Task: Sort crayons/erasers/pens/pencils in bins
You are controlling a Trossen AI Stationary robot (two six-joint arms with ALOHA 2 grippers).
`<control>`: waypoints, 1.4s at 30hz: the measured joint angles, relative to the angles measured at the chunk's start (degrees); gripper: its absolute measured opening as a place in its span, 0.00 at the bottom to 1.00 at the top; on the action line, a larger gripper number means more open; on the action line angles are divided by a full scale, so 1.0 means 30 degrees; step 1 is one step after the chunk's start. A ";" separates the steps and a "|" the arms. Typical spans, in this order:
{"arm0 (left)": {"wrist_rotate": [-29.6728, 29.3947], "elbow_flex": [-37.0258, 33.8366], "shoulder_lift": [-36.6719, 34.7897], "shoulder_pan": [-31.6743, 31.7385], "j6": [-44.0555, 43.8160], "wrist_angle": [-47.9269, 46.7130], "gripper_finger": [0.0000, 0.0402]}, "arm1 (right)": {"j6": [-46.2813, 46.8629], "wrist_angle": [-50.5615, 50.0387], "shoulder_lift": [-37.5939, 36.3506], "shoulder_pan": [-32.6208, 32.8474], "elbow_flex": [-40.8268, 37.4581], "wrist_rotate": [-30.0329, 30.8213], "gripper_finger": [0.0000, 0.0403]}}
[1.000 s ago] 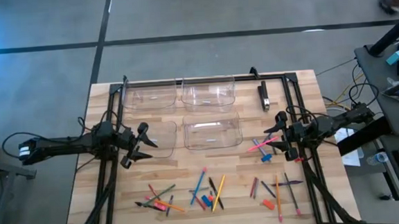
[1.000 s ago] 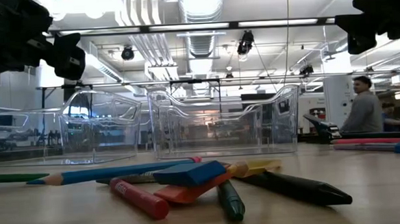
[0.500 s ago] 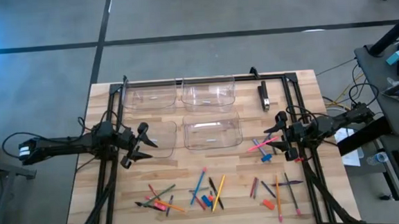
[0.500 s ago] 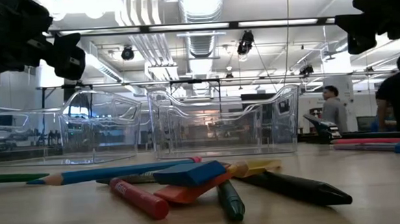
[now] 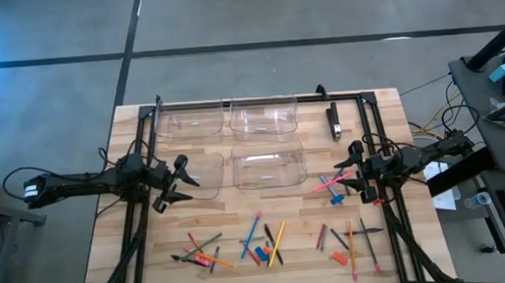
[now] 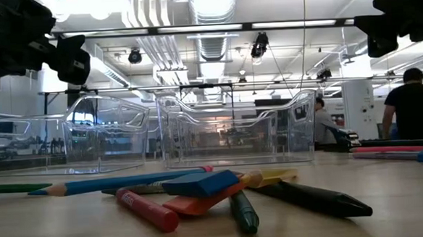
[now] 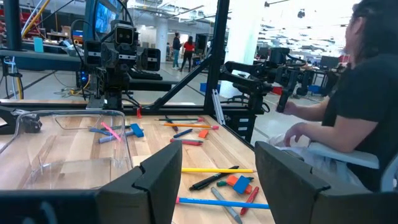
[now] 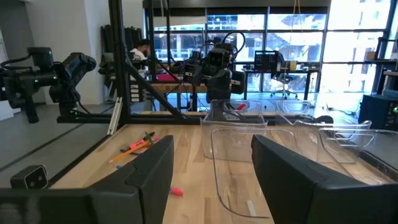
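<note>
Both grippers hover open above the table and touch nothing. My left gripper (image 5: 176, 183) (image 7: 217, 186) is at the left, beside the near left bin (image 5: 200, 173). My right gripper (image 5: 353, 170) (image 8: 211, 180) is at the right, over a small cluster of pink and blue sticks with a blue eraser (image 5: 331, 188). Four clear bins (image 5: 262, 115) stand in two rows at the far middle. Pencils, pens, crayons and erasers lie flat in three loose piles along the near edge (image 5: 262, 241). The low view shows a blue eraser (image 6: 200, 183) resting on an orange piece (image 6: 147, 209).
A black frame runs along the table's left, far and right sides (image 5: 259, 98). A thick black-and-silver bar (image 5: 334, 122) lies at the far right. A seated person (image 7: 364, 99) is close to the table's near side. Bare wood lies between bins and piles (image 5: 239, 204).
Both arms and everything on the table have kept still. Only people in the room behind the table have walked across.
</note>
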 joint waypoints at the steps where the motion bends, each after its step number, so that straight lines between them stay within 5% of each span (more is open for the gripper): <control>1: 0.0000 0.0006 0.0002 -0.0002 -0.0003 0.0004 0.47 | 0.0000 0.0003 0.0001 0.0000 -0.0002 0.0000 0.51; 29: 0.0000 0.0000 -0.0001 -0.0006 -0.0007 0.0007 0.47 | 0.0000 0.0007 -0.0003 0.0000 0.0000 0.0000 0.51; 42: 0.0000 0.0006 -0.0002 -0.0002 -0.0006 0.0003 0.47 | -0.2371 0.0000 0.0004 0.0000 -0.0007 0.0489 0.51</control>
